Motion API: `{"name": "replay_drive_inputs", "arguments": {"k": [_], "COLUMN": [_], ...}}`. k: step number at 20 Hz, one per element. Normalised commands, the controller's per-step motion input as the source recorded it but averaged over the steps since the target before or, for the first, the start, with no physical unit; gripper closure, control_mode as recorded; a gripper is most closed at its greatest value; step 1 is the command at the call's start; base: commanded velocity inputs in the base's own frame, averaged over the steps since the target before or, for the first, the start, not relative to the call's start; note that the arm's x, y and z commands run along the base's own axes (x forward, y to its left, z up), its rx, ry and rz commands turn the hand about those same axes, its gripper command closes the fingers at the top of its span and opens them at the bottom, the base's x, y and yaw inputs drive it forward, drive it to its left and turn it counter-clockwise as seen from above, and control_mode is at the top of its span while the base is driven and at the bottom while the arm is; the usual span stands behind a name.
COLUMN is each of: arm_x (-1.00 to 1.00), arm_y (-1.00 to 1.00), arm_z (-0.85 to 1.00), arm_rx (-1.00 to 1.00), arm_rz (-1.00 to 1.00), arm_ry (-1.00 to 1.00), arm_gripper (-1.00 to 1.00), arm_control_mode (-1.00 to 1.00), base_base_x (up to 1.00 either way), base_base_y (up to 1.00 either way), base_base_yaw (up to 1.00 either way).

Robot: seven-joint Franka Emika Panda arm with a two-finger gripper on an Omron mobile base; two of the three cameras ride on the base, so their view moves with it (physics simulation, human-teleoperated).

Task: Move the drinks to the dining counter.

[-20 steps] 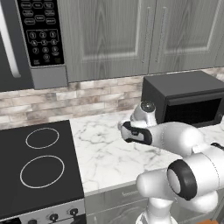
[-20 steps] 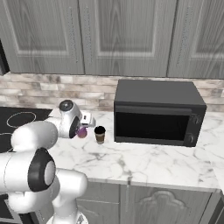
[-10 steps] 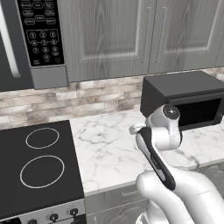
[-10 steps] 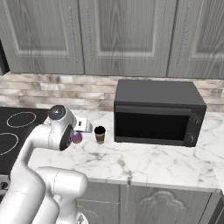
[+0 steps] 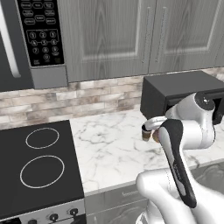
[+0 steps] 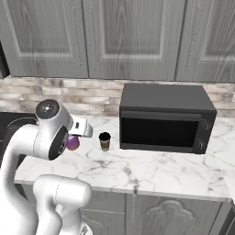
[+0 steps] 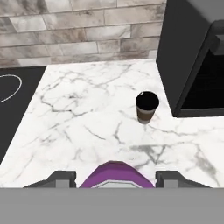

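Observation:
The purple can (image 7: 114,173) sits low between my finger tips in the hand view, and my gripper (image 7: 114,180) is shut on it. From the right base view the can (image 6: 73,143) shows as a purple patch under the white hand, just left of the brown cup (image 6: 104,141). That black-lidded cup (image 7: 147,106) stands upright on the marble worktop, ahead of the gripper and close to the microwave's left side. In the left base view the cup (image 5: 146,134) peeks out beside my forearm. The dining counter is out of view.
A black microwave (image 6: 165,119) stands on the worktop (image 6: 151,172) to the right of the cup. The black stove (image 5: 35,166) lies to the left, under an over-range microwave (image 5: 35,39). Brick backsplash and grey cabinets (image 6: 133,36) close off the back.
The arm's links have swung round into a folded pose, while the hand with the can stays close to the cup. The cup has not moved.

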Motion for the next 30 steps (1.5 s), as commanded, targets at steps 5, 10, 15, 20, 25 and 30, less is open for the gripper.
{"name": "replay_drive_inputs", "arguments": {"k": [5, 10, 15, 20, 25, 30], "arm_x": [-0.84, -0.66, -0.24, -0.10, 0.00, 0.00], "arm_y": [0.00, 0.00, 0.07, 0.01, 0.00, 0.00], "arm_z": [0.82, 0.29, 0.02, 0.00, 0.00, 0.00], "arm_rx": [0.01, 0.00, 0.00, 0.00, 0.00, 0.00], "arm_rz": [0.00, 0.00, 0.00, 0.00, 0.00, 0.00], "arm_ry": [-0.03, -0.03, -0.03, 0.00, 0.00, 0.00], "arm_gripper": [1.00, 1.00, 1.00, 1.00, 1.00, 1.00], "arm_control_mode": [-1.00, -1.00, -1.00, 1.00, 1.00, 1.00], "base_base_x": [0.00, 0.00, 0.00, -0.76, -0.95, -0.52], "base_base_y": [0.00, 0.00, 0.00, 0.22, 0.79, 0.96], "base_base_yaw": [0.00, 0.00, 0.00, -0.01, 0.11, 0.51]}}
